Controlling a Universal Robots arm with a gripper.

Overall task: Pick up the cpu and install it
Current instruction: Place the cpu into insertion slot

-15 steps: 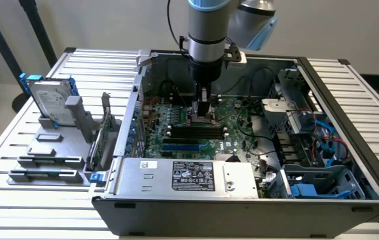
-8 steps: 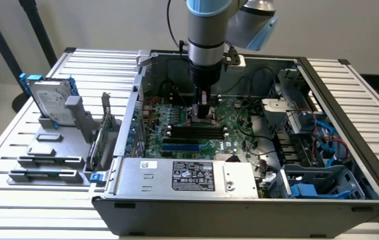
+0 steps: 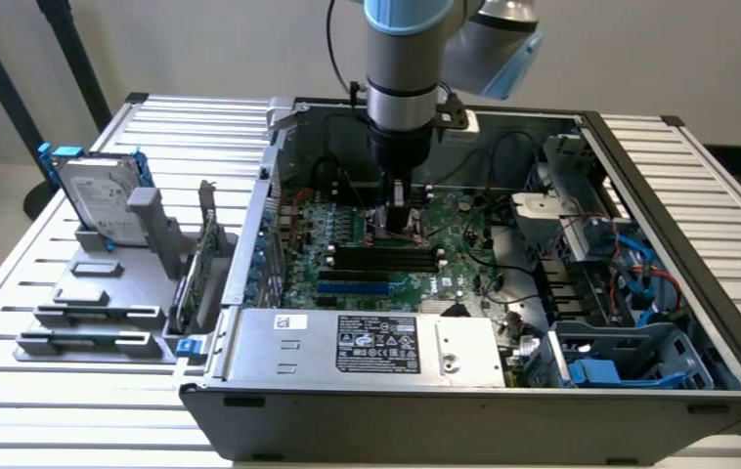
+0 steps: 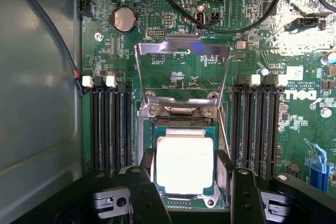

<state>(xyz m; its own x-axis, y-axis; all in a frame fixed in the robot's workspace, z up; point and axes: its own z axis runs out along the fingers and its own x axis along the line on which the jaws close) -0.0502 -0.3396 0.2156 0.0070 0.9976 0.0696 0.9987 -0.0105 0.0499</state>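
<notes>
I am hanging inside the open grey steel computer case [image 3: 475, 415] on the ribbed white metal table [image 3: 70, 401], with a pale wall at the far side. My gripper [image 4: 186, 174] is standing wide, its black fingers [image 4: 146, 184] clasping the flat, shiny square cpu [image 4: 185, 161] at the socket [image 4: 181, 115] of the green motherboard [image 4: 173, 61].

The cpu [image 4: 185, 162] sits in the socket [image 4: 178, 109] on the motherboard [image 4: 262, 35] — memory slots [image 4: 110, 129] either side, claw [image 3: 397, 225] astride it.
</notes>
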